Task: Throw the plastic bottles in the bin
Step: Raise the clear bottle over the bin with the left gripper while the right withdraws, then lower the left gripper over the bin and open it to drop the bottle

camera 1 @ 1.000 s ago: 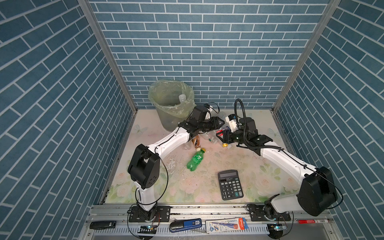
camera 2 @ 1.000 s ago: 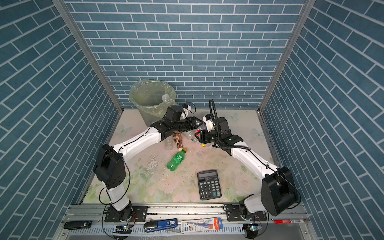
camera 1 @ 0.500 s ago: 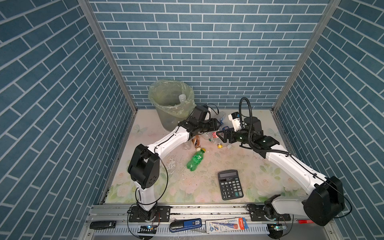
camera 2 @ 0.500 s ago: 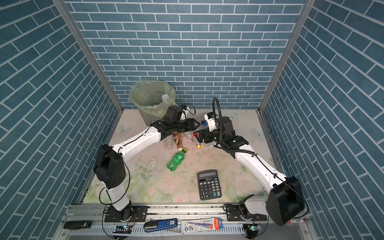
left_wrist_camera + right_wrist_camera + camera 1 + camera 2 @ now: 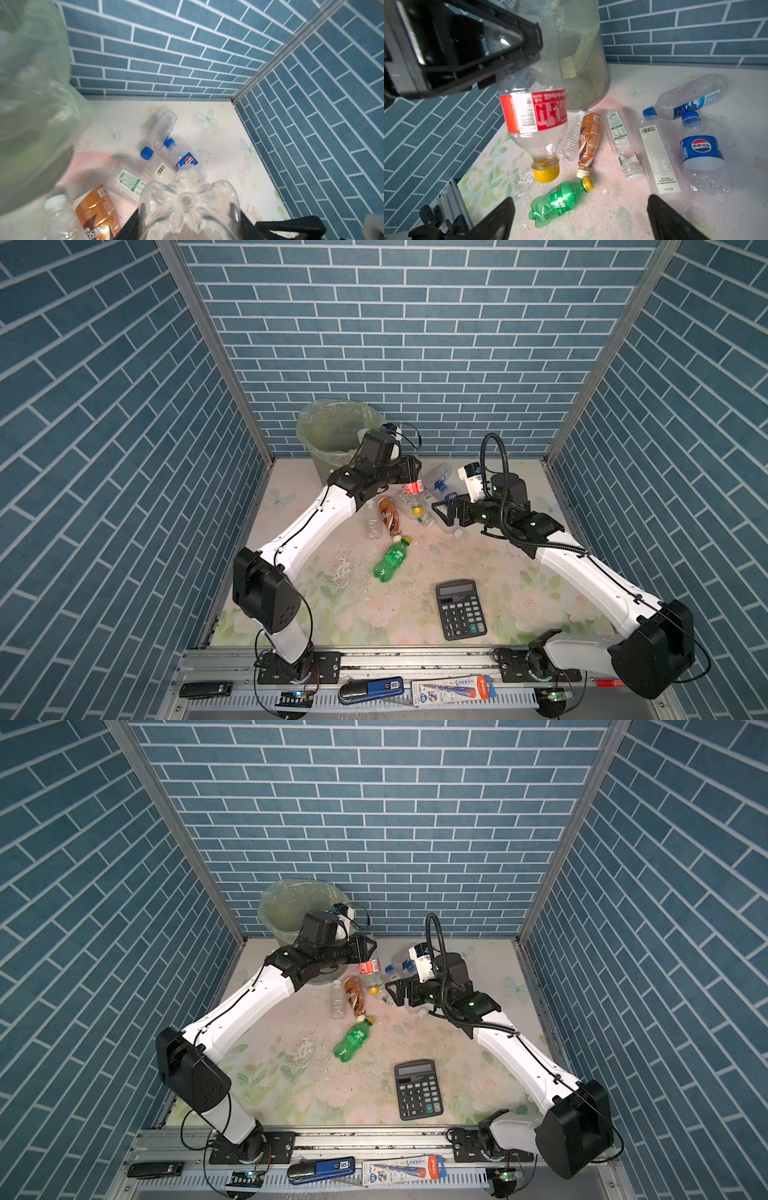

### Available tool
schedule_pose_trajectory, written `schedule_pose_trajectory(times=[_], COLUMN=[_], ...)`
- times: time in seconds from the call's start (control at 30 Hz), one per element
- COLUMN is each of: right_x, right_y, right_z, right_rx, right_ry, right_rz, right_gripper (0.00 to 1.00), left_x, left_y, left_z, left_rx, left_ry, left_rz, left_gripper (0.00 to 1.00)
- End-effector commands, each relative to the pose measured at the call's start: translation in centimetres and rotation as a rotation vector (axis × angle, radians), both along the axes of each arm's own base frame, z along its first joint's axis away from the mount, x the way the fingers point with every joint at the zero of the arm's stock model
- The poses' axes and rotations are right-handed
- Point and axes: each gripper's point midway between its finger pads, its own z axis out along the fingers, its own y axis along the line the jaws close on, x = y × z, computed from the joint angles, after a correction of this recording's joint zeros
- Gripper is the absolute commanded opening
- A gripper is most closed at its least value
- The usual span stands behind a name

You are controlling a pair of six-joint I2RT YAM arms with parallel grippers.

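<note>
Handover done: right end effector (image 5: 442, 512) has just opened wide and let go, holds nothing; left end effector (image 5: 410, 472) grips red-label bottle (image 5: 412, 488) by its base, cap down, near bin (image 5: 338, 403). I'll swing it over next.

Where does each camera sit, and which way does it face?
Top views: high in front, looking down on table, bin, left arm, right arm.
Left wrist: on the left arm, facing the back right corner past the left gripper holding the red-label bottle.
Right wrist: on the right arm, facing the green bottle through the open right gripper.
All share the red-label bottle.
</note>
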Motion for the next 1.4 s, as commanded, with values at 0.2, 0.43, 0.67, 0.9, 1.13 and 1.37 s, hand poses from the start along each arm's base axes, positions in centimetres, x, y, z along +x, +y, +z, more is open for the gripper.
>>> schedule_pose_trajectory(times=[0.2,0.43,0.67,0.9,1.13,1.37], right_x=[-0.5,-1.5,-1.9,-1.6,-0.8,-0.1], right_y=[2.0,5.6,8.3,9.2,9.6,9.9], right_z=[6.3,10.0,13.5,16.0,14.6,13.1], right_rx=[-0.027,-0.053,-0.028,0.015,-0.021,-0.052], right_ry=[-0.197,-0.321,-0.413,-0.471,-0.464,-0.444], right_rz=[0.041,0.136,0.2,0.206,0.2,0.198], right_gripper=[0.99,0.99,0.99,0.99,0.99,0.99], left_x=[-0.2,-0.7,-1.6,-3.6,-1.8,9.5], left_y=[4.2,8.2,11.2,13.2,16.5,22.0], left_z=[6.7,14.7,21.5,28.6,30.6,19.8], left_rx=[0.101,0.144,0.154,0.166,0.218,0.245], left_ry=[-0.206,-0.464,-0.655,-0.877,-0.971,-0.652], left_rz=[0.115,0.254,0.359,0.438,0.538,0.626], left_gripper=[0.48,0.46,0.46,0.45,0.45,0.48])
